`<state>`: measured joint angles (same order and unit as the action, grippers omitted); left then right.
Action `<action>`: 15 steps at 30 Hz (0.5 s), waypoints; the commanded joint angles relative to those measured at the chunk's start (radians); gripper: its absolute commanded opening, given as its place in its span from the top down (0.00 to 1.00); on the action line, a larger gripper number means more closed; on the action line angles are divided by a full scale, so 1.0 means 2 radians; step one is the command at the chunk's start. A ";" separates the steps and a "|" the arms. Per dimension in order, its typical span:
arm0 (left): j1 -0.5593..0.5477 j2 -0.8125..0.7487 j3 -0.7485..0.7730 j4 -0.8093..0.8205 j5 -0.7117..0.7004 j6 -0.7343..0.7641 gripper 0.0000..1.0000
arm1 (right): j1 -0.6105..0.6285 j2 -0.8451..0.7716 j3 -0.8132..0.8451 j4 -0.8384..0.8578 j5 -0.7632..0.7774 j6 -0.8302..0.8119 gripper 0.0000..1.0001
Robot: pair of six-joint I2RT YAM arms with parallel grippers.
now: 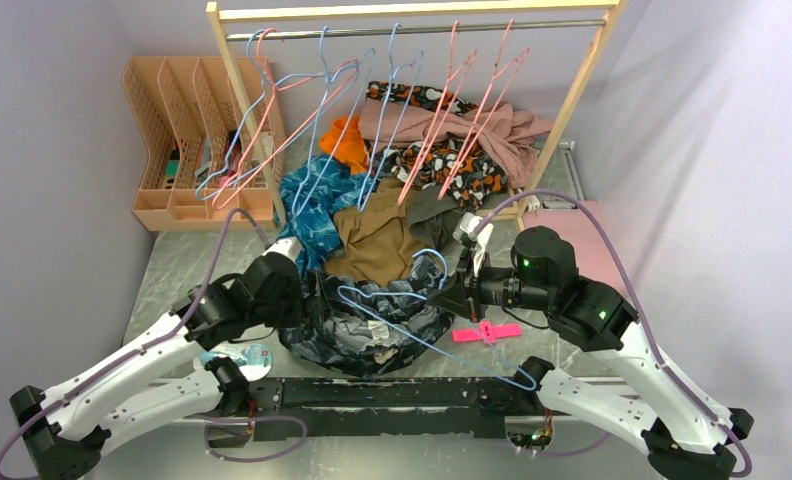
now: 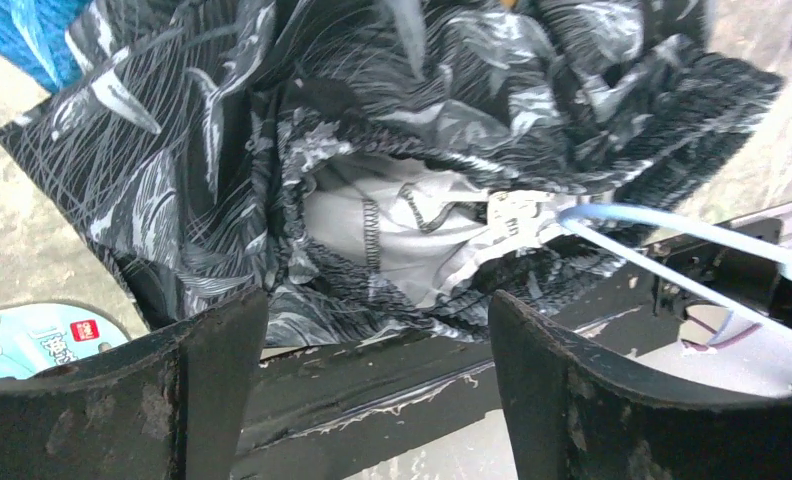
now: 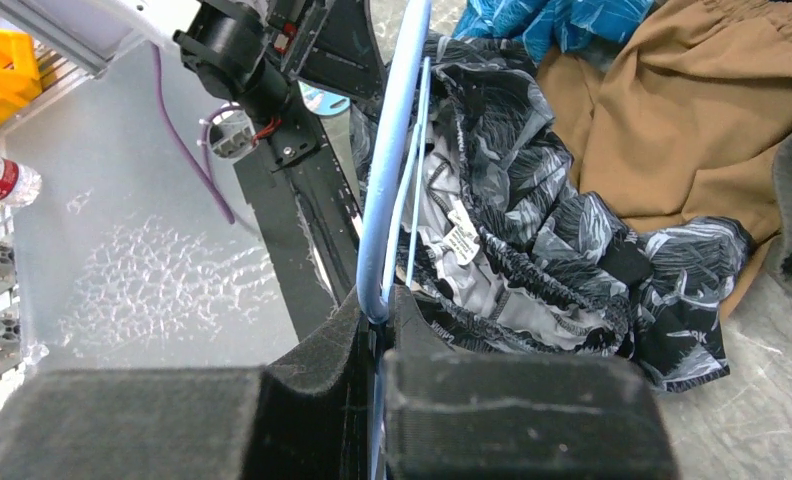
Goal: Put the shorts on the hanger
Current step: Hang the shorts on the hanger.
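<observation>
**A:** At the near middle of the table, what is lying between the arms?

**B:** The shorts (image 1: 372,335) are lying there in a bunched heap. The waistband is gaping toward the near left and the pale lining is showing.

**A:** And the hanger?

**B:** The hanger (image 3: 392,180) is being held in the air above them. Its long wire is running from near right to far left.

**A:** Who is holding it?

**B:** The right gripper (image 3: 377,330) is pinching the wire, fingers closed tight on it, just right of the heap.

**A:** The left one?

**B:** The left gripper (image 2: 372,315) is hovering with fingers spread wide and nothing between them. The waistband is sitting straight ahead, just beyond its tips, so I am judging this arm the nearer one for taking the cloth.

**A:** So the move is turning on that?

**B:** I am thinking so. The cloth is lying right of the left gripper, and the wire is crossing above it slantwise.

**A:** Farther back?

**B:** A brown garment (image 1: 377,240) is lying just behind. Beyond it, a rack (image 1: 412,12) is carrying more hangers.
</observation>
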<state>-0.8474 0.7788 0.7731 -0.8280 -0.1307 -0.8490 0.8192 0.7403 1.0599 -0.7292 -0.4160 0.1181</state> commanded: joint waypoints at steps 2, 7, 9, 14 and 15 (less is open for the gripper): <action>0.001 0.008 -0.018 0.001 -0.011 -0.018 0.18 | 0.000 -0.005 0.000 -0.005 0.004 -0.008 1.00; 0.002 0.061 -0.017 0.028 -0.035 -0.006 0.26 | 0.000 -0.009 -0.014 0.009 -0.013 -0.002 1.00; 0.002 0.088 -0.019 0.032 -0.049 -0.008 0.34 | 0.000 -0.007 -0.019 0.013 -0.015 0.000 1.00; 0.002 0.106 -0.034 0.060 -0.060 -0.015 0.50 | 0.000 -0.008 -0.025 0.027 -0.020 0.006 1.00; 0.003 0.104 -0.037 0.068 -0.057 -0.014 0.52 | 0.001 -0.009 -0.026 0.033 -0.024 0.008 1.00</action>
<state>-0.8467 0.9989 0.7185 -0.7696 -0.2150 -0.8730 0.8192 0.7361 1.0157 -0.7223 -0.4335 0.1177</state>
